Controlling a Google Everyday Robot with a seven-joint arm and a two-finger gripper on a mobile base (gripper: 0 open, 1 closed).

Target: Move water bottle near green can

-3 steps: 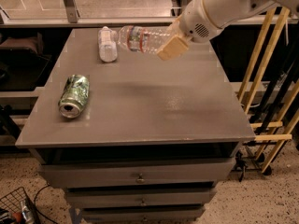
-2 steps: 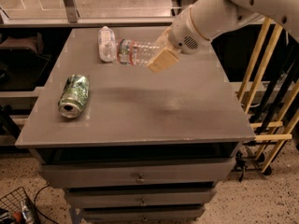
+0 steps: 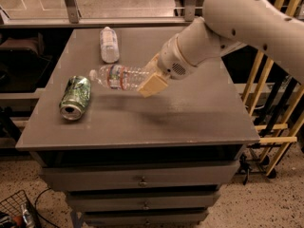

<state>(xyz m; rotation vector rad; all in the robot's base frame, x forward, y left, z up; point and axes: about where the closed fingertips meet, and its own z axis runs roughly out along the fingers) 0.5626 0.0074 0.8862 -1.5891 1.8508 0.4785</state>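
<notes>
Camera view: we record one white arm entering from the upper right and reaching down over the grey tabletop (image 3: pixel 204 115). The gripper (image 3: pixel 151 75) sits over the middle of the table, slightly left of centre. Its tan fingers (image 3: pixel 153 85) are opening around the base end of the water bottle (image 3: pixel 121 76), one pad below and in front of it, the other partly hidden behind it.

The water bottle is held roughly horizontal, white cap pointing left, with the reddish-and-blue label band visible around its middle. It appears to be clear of the surface, with a soft shadow on the table below and to the right.

The green can (image 3: pixel 75 97) lies on its side near the left edge, silver top facing the front. The bottle's cap is just beside the can's far end; we cannot tell whether they touch.

A second clear bottle (image 3: pixel 109 44) with a plain white label lies toward the rear of the table, apart from both. Drawers (image 3: pixel 142 179) sit beneath the top.
</notes>
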